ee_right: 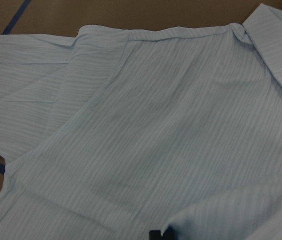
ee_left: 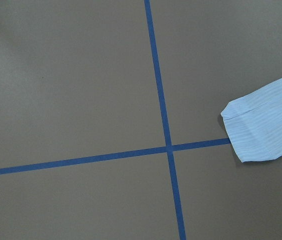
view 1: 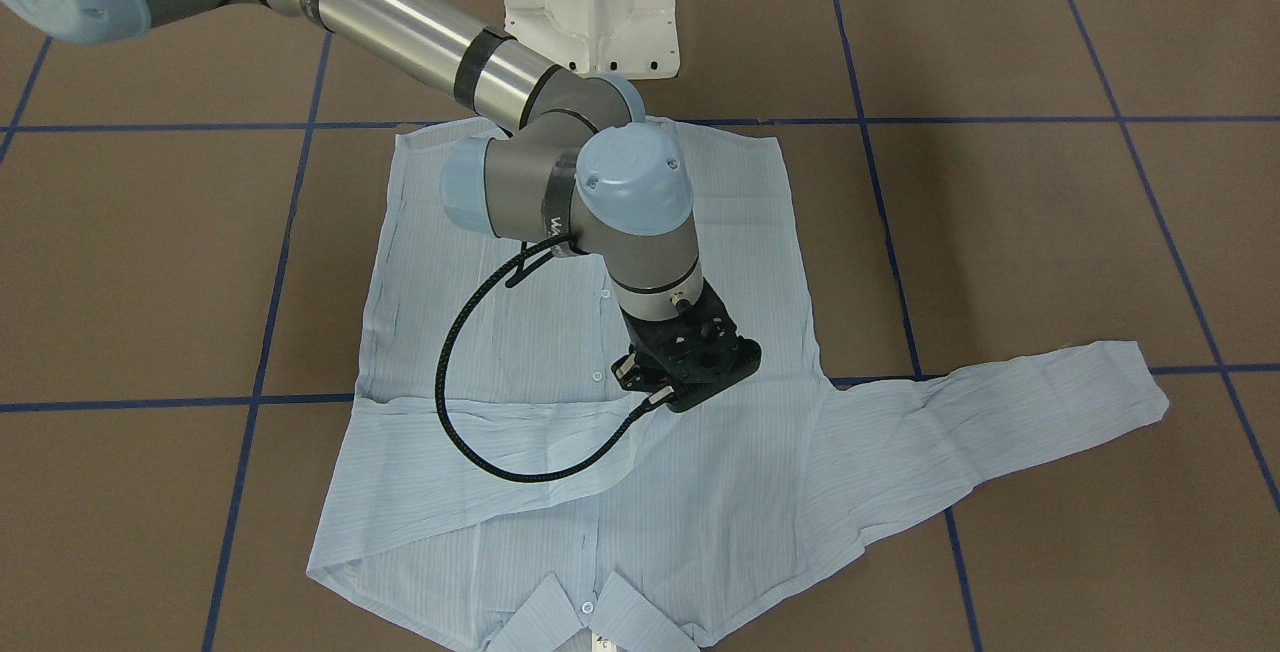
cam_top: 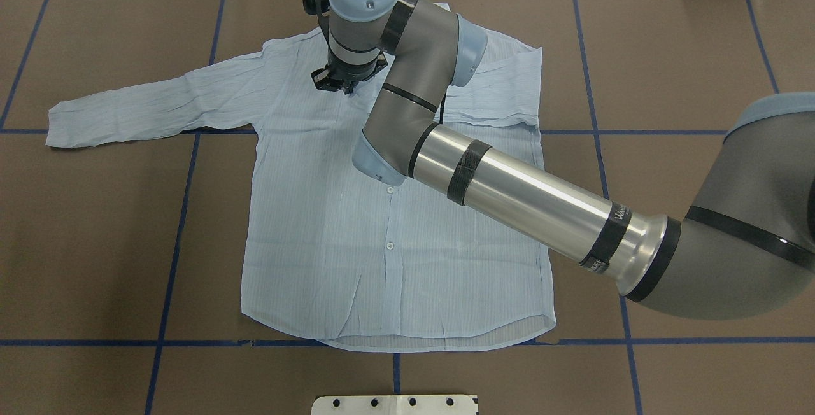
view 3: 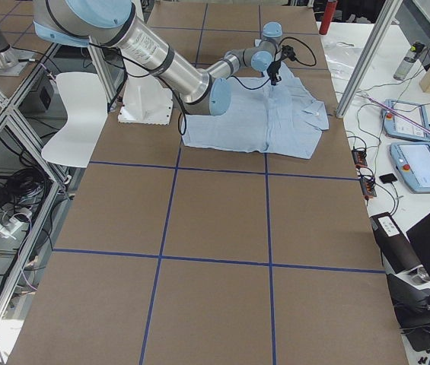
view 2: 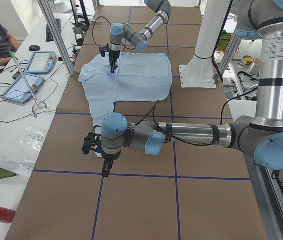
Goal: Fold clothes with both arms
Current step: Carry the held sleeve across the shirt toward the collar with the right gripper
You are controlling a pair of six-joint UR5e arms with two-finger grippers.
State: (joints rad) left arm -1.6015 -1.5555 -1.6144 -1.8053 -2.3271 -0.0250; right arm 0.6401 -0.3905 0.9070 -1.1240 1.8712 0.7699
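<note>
Brown taped table (cam_top: 668,52) — shirt (cam_top: 331,224) spread; right gripper (cam_top: 344,83) over it, left gripper (view 2: 105,172) apart — right jaws closed, left unreadable.

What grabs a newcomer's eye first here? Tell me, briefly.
The pale blue shirt lies flat on the table, one sleeve stretched out toward the robot's left. The right arm reaches across it, the right gripper poised over its upper chest.

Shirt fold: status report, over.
Right gripper low over shirt, closed. Left gripper off the cloth by left cuff, state unclear. Right sleeve folded in, left sleeve out. Right arm spans shirt.
</note>
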